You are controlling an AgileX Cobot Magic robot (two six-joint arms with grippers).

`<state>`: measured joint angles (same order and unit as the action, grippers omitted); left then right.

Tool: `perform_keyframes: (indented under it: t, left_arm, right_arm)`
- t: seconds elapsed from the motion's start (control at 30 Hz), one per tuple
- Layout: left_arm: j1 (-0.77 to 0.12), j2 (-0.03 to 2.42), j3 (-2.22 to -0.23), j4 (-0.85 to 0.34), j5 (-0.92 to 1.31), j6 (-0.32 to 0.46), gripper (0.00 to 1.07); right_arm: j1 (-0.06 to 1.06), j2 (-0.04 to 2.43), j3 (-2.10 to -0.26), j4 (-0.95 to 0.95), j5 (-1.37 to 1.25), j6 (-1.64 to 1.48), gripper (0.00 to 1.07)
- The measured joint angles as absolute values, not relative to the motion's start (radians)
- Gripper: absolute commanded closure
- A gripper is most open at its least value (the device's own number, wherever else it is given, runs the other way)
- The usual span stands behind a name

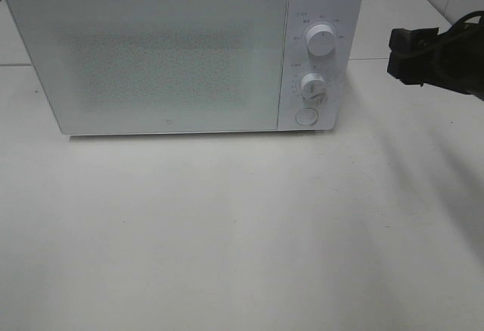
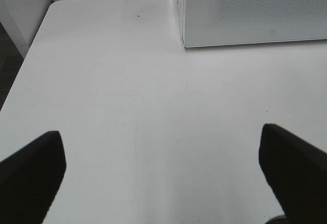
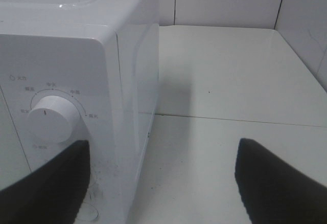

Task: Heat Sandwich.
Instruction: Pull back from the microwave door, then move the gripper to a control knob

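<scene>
The right pincer (image 3: 162,183) hangs released and empty, the upper knob (image 3: 53,118) of the closed microwave (image 1: 151,55) near one finger. The left pincer (image 2: 161,168) gapes empty over the table (image 2: 127,81).

White microwave (image 1: 151,59) stood upright at 11 o'clock in high view, door shut. Down its 3 o'clock side: upper knob (image 1: 321,41), lower knob (image 1: 312,87), round button (image 1: 305,116).

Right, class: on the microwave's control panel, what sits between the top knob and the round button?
A second knob sits between the top knob and the round button, seen in the exterior high view.
</scene>
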<state>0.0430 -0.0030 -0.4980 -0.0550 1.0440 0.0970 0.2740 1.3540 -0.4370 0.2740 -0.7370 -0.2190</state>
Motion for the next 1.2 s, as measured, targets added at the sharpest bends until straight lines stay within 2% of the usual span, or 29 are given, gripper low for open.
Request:
perform_keyframes:
  t: [0.07, 0.37, 0.9, 1.2]
  left_arm:
    - [0.043, -0.003, -0.498, -0.055, 1.044, 0.097, 0.1]
    - [0.043, -0.003, -0.498, -0.055, 1.044, 0.097, 0.1]
    - [0.043, -0.003, -0.498, -0.055, 1.044, 0.097, 0.1]
    - [0.043, -0.003, -0.498, -0.055, 1.044, 0.097, 0.1]
  right_arm:
    - [0.339, 1.377, -0.415, 0.392, -0.808, -0.281, 0.32]
    - [0.497, 1.473, -0.409, 0.59, -0.914, -0.335, 0.32]
    - [0.698, 1.649, -0.408, 0.745, -1.119, -0.344, 0.32]
    - [0.744, 1.677, -0.409, 0.776, -1.137, -0.344, 0.32]
